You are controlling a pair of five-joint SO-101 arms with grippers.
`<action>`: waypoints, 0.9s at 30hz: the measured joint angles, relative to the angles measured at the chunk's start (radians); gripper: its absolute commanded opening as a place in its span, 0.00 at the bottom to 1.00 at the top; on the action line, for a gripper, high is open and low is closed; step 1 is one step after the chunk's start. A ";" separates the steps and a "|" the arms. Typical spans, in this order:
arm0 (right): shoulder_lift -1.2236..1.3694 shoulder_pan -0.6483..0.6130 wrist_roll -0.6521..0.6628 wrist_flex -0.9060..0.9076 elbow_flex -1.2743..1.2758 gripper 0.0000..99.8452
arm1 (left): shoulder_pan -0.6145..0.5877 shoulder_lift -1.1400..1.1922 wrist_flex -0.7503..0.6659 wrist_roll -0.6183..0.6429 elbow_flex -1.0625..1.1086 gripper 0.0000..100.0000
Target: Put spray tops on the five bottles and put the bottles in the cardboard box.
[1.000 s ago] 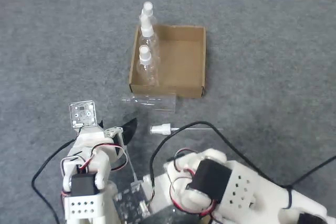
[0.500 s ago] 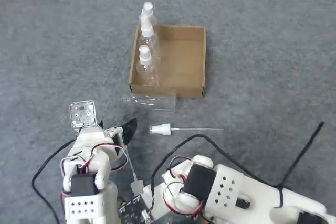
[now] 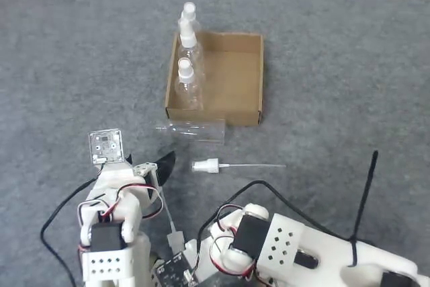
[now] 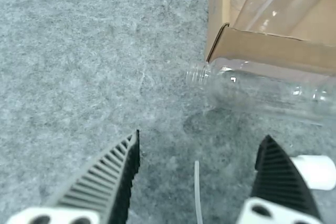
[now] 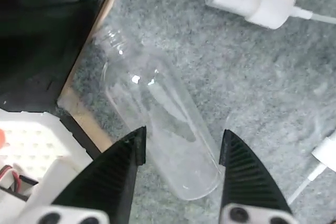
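High view puts the task a little over half done. Three capped bottles [image 3: 187,87] stand in a row along one side wall of the box [image 3: 235,115], spray tops on. Two bottles are left, both bare at the neck and lying on their sides on the carpet [image 3: 349,85].

The far bottle [image 3: 193,130] lies just outside the box's front wall, alongside it. A loose top [image 3: 206,165] with its long tube lies near it, a little toward the arms. A second top [image 3: 175,239] lies between the two arms' bases. The near bottle [image 5: 157,124] lies close by the arms, beside the edge of a base board [image 5: 73,103].

The right gripper [image 5: 184,135] hangs over the near bottle with jaws apart, one on each side of its body and, as far as I can tell, not pressing it. The left gripper [image 4: 200,140] hangs over bare carpet short of the far bottle, jaws wide apart and holding nothing.

By my reckoning, two full rounds remain. Each lying bottle has to be lifted, its top fed tube-first down the neck and seated, and the bottle stood in the box. The box has room beside the row for both. The near bottle looks like the one in hand, at the point of being grasped, so neither remaining cap is on yet.
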 measured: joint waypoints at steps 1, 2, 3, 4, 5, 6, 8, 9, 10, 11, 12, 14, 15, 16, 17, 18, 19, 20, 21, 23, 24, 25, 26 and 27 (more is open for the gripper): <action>0.000 0.000 0.000 -0.006 0.008 0.18 | 0.000 0.000 0.000 0.000 0.000 0.33; 0.000 0.000 0.000 -0.012 0.015 0.18 | 0.000 0.000 0.000 0.000 0.000 0.33; 0.000 0.000 0.000 -0.020 0.020 0.18 | 0.000 0.000 0.000 0.000 0.000 0.33; -0.006 0.000 0.000 -0.028 0.025 0.18 | 0.000 0.000 0.000 0.000 0.000 0.33; -0.017 0.000 0.002 -0.037 0.031 0.18 | 0.000 0.000 0.000 0.000 0.000 0.33; -0.021 0.000 0.002 -0.048 0.035 0.18 | 0.000 0.000 0.000 0.000 0.000 0.33; -0.023 0.000 0.002 -0.069 0.043 0.18 | 0.000 0.000 0.000 0.000 0.000 0.33; -0.023 0.000 0.002 -0.077 0.043 0.18 | 0.000 0.000 0.000 0.000 0.000 0.33; -0.023 0.002 0.002 -0.084 0.049 0.18 | 0.000 0.000 0.000 0.000 0.000 0.33; -0.025 0.000 0.002 -0.087 0.052 0.18 | 0.000 0.000 0.000 0.000 0.000 0.33; -0.025 0.000 0.002 -0.089 0.052 0.18 | 0.000 0.000 0.000 0.000 0.000 0.33; -0.025 0.011 0.002 -0.095 0.054 0.18 | 0.000 0.000 0.000 0.000 0.000 0.33; -0.025 0.018 0.000 -0.101 0.054 0.18 | 0.000 0.000 0.000 0.000 0.000 0.33; -0.025 0.026 0.000 -0.109 0.054 0.18 | 0.000 0.000 0.000 0.000 0.000 0.33; -0.025 0.032 0.000 -0.117 0.054 0.18 | 0.000 0.000 0.000 0.000 0.000 0.33; -0.025 0.035 0.000 -0.130 0.057 0.18 | 0.000 0.000 0.000 0.000 0.000 0.33; -0.025 0.038 0.000 -0.135 0.063 0.18 | 0.000 0.000 0.000 0.000 0.000 0.33; -0.026 0.041 0.000 -0.138 0.066 0.18 | 0.000 0.000 0.000 0.000 0.000 0.33; -0.026 0.041 0.000 -0.138 0.066 0.18 | 0.000 0.000 0.000 0.000 0.000 0.33; -0.026 0.044 0.000 -0.137 0.066 0.18 | 0.000 0.000 0.000 0.000 0.000 0.33; -0.026 0.044 0.000 -0.132 0.066 0.18 | 0.000 0.000 0.000 0.000 0.000 0.33; -0.026 0.044 0.000 -0.129 0.066 0.18 | 0.000 0.000 0.000 0.000 0.000 0.33; -0.026 0.044 0.000 -0.124 0.066 0.18 | 0.000 0.000 0.000 0.000 0.000 0.33; -0.026 0.044 0.000 -0.118 0.066 0.18 | 0.000 0.000 0.000 0.000 0.000 0.33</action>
